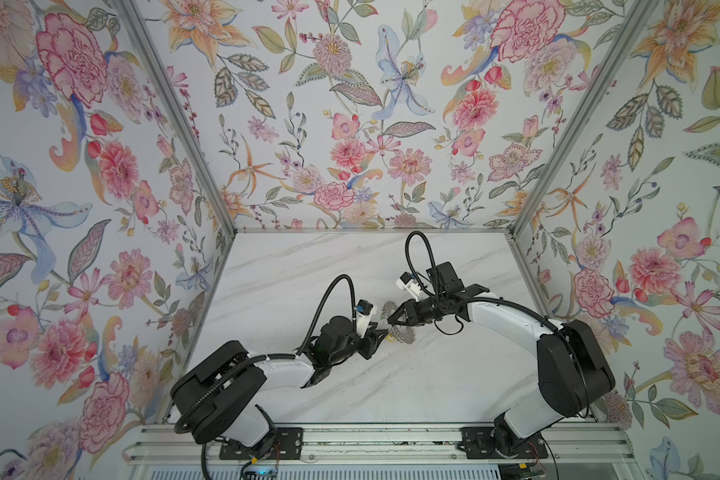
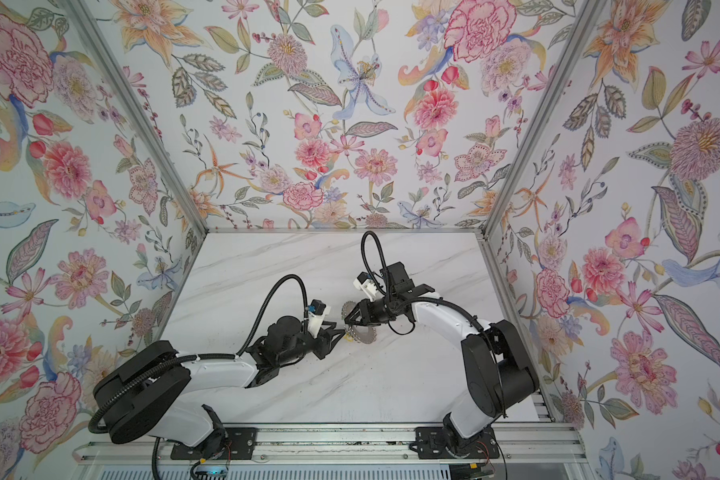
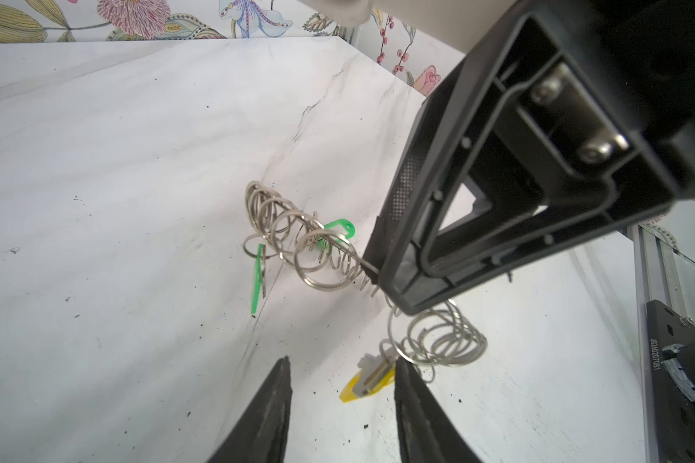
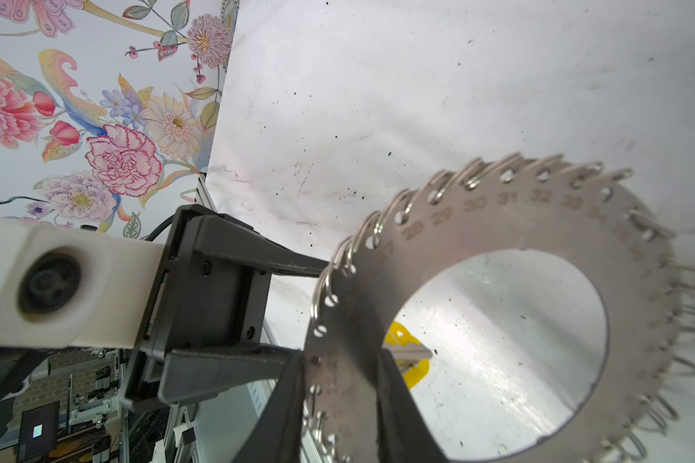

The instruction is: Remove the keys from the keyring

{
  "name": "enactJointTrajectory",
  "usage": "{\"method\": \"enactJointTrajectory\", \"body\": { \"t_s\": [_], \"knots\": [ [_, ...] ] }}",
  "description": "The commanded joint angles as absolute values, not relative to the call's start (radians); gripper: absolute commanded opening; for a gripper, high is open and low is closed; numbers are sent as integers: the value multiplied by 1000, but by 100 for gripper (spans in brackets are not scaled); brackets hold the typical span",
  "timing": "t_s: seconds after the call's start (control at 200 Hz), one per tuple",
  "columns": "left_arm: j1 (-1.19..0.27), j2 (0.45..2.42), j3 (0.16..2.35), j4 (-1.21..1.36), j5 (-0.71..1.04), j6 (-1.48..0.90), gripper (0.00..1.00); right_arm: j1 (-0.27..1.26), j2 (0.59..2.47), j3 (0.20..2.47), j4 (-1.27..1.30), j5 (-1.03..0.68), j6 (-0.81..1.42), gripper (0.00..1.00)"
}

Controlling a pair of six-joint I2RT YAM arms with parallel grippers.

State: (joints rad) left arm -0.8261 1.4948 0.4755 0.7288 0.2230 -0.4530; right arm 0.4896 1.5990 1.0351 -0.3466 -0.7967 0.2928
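The keyring point(image 4: 510, 224), a flat grey disc with stamped numbers and a large round centre hole, is held up on edge above the middle of the white marble table point(image 1: 350, 266), its rim fringed with wire loops point(image 3: 297, 232). The right gripper point(image 4: 340, 385) is clamped on the disc's rim, one finger on each face; in both top views it reaches in from the right and pinches the far part of the disc point(image 1: 395, 320) point(image 2: 356, 322). A key with a yellow tag point(image 3: 364, 385) hangs from a loop at the disc's near-left edge and is well above the table surface; through the centre hole its silver blade and yellow tag show again point(image 4: 408, 352). Two bright green tags point(image 3: 340, 230) hang among the loops farther round the rim, one seen edge-on point(image 3: 257, 280). The left gripper point(image 3: 342, 413) comes in from the left, its jaws parted at a moderate width with nothing between them; the yellow-tagged key lies just beside the inner face of one fingertip point(image 3: 410, 385), and whether they touch I cannot tell. Small dark specks dot the table.
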Motion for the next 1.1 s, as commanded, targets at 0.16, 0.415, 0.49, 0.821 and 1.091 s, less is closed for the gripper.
{"method": "enactJointTrajectory", "body": {
  "t_s": [0.16, 0.415, 0.49, 0.821, 1.091],
  "knots": [
    [-854, 1514, 493, 767, 213, -449, 42, 497, 1562, 1043, -323, -819, 304, 24],
    [-870, 1540, 510, 792, 254, -446, 42, 497, 1559, 1041, -319, -818, 307, 24],
    [-875, 1546, 512, 796, 267, -446, 42, 498, 1561, 1041, -320, -816, 305, 24],
    [-885, 1459, 390, 882, 161, -494, 45, 496, 1569, 1038, -312, -818, 304, 24],
    [-898, 1446, 387, 900, 149, -494, 45, 500, 1576, 1045, -301, -818, 314, 24]
  ]
}}
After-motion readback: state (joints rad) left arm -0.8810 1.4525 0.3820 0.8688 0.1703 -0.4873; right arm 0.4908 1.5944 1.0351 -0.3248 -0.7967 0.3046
